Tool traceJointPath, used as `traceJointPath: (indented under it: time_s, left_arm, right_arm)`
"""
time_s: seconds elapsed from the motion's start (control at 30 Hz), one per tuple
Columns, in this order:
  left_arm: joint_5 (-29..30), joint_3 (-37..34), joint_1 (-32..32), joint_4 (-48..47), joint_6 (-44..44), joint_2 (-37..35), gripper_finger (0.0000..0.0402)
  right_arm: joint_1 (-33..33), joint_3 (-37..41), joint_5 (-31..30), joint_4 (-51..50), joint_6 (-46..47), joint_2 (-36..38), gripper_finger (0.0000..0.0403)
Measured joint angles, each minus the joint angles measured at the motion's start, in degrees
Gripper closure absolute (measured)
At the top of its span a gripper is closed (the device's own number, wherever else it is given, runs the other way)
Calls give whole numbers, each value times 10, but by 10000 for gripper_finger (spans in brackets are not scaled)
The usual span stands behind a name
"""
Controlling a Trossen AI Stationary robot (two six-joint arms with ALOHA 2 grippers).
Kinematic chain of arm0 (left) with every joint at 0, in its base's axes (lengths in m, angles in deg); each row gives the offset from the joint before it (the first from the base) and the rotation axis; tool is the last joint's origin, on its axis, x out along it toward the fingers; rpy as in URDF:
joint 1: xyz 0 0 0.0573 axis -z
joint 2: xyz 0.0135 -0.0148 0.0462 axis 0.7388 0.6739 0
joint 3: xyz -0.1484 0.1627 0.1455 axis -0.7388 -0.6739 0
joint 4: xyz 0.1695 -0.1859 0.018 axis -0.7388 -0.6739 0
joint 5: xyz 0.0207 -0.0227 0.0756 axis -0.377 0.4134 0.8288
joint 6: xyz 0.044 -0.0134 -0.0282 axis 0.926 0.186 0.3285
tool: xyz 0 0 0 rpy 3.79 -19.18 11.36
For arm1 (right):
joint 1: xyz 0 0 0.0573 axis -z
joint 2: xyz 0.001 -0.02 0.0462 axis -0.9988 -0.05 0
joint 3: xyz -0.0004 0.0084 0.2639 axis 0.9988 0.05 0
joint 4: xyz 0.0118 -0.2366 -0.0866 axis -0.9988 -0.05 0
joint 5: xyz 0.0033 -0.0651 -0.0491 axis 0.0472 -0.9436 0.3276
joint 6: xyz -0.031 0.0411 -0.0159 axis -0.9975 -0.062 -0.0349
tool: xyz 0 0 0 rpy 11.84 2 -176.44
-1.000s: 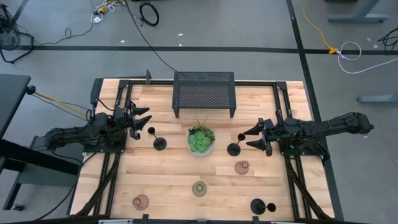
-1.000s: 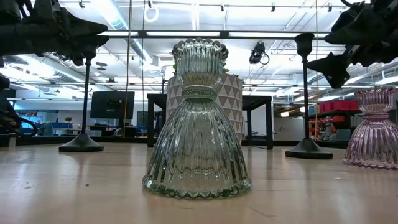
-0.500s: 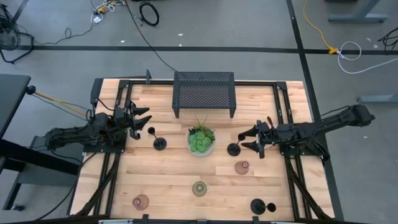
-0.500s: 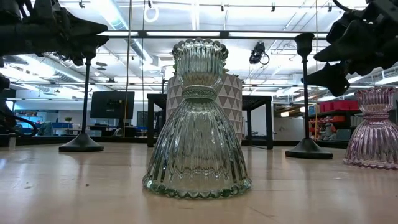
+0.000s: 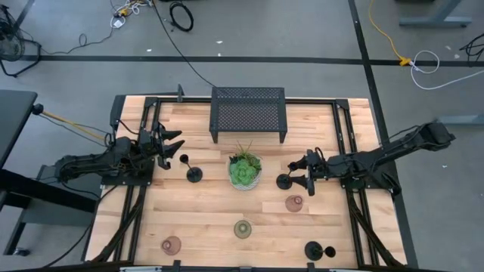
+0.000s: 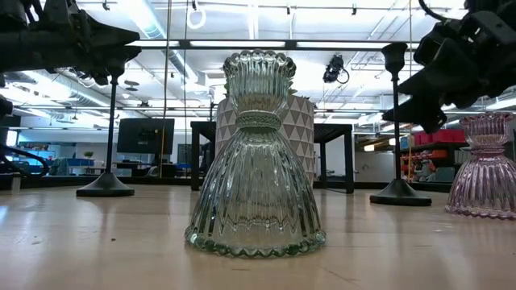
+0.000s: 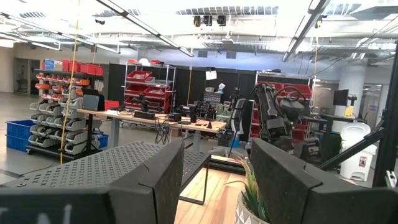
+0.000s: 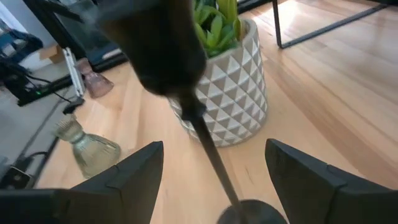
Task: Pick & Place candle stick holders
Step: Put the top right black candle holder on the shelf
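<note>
Across the desk (image 5: pixel 204 219) my right gripper (image 5: pixel 299 175) has slid in, jaws wide, to straddle the holder (image 5: pixel 284 180) beside the plant (image 5: pixel 245 170), ready to close; left gripper (image 5: pixel 172 147) waits open near the left edge.

On the worktop (image 5: pixel 212 204), the mesh rack (image 5: pixel 248 112) stands at the far edge with the plant bowl (image 5: pixel 245 171) just before it. One candle stick holder (image 5: pixel 193 174) stands left of the bowl and another (image 5: pixel 284 180) right. Nearer the front, three glass cups (image 5: pixel 242 228) spread apart, and a third holder (image 5: pixel 313 250) lies at the front right.
</note>
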State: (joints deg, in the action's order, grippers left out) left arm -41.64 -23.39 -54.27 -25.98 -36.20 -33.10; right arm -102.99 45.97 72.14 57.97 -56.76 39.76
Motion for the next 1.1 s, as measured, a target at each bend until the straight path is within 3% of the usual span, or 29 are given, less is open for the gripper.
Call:
traceJointPath:
  time_s: [0.37, 0.53, 1.1]
  left_arm:
    - [0, 0, 0, 0, 4, 0, 211]
    - [0, 0, 0, 0, 1, 0, 211]
    - [0, 0, 0, 0, 1, 0, 211]
  right_arm:
    - [0, 0, -18, 33, 11, -30, 123]
    - [0, 0, -18, 35, -1, -30, 142]
    - [0, 0, -12, 35, -1, -30, 333]
